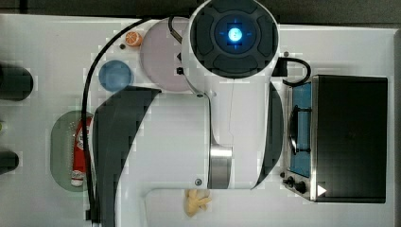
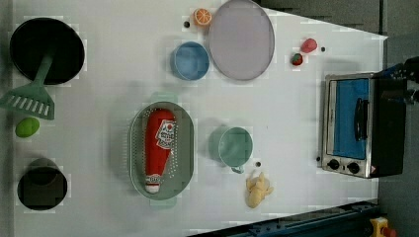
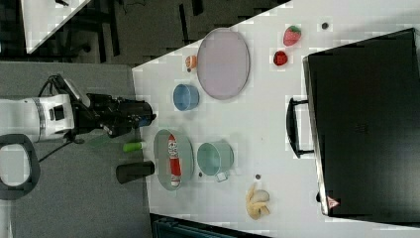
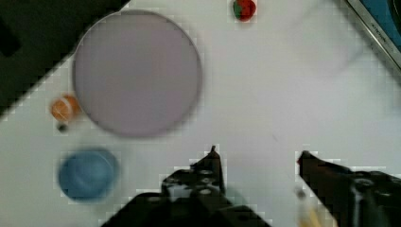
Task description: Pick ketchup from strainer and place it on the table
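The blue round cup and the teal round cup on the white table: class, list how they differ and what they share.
The blue round cup is smaller; the teal round cup is wider. The teal cup has a small handle, the blue cup shows none. The blue cup sits beside the grey-lilac round plate, the teal cup beside the pale green oval strainer. Both stand upright, open and empty.

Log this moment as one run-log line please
phase: before pick | gripper: open, empty, above bare table | ketchup: lying in strainer | placed: no
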Controlling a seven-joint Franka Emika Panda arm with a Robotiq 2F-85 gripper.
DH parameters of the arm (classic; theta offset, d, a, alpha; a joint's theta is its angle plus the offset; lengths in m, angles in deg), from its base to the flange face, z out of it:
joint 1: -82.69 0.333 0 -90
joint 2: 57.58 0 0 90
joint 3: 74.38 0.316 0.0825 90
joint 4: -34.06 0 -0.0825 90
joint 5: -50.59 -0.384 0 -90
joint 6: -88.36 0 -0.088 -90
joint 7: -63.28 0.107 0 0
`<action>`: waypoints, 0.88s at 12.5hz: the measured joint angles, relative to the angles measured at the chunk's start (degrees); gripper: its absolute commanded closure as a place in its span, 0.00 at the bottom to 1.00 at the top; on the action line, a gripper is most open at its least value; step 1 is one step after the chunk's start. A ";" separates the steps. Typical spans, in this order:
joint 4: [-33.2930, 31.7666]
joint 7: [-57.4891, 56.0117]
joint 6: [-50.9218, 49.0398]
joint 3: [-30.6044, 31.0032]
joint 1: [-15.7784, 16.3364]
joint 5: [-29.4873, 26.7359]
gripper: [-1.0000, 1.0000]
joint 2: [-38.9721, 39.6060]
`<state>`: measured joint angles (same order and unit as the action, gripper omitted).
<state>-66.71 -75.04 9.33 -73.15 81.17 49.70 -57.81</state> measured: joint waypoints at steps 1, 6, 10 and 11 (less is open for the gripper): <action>-4.98 0.00 -3.60 1.77 -1.94 -0.31 0.21 -3.71; -11.02 0.00 -7.11 6.07 -3.81 0.30 0.00 -15.06; -9.29 0.00 -1.63 17.22 -3.88 0.19 0.00 -9.35; -9.29 0.00 -0.14 20.78 -3.66 0.32 0.00 -7.02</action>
<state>-76.00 -75.04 9.19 -52.36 77.51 50.02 -64.83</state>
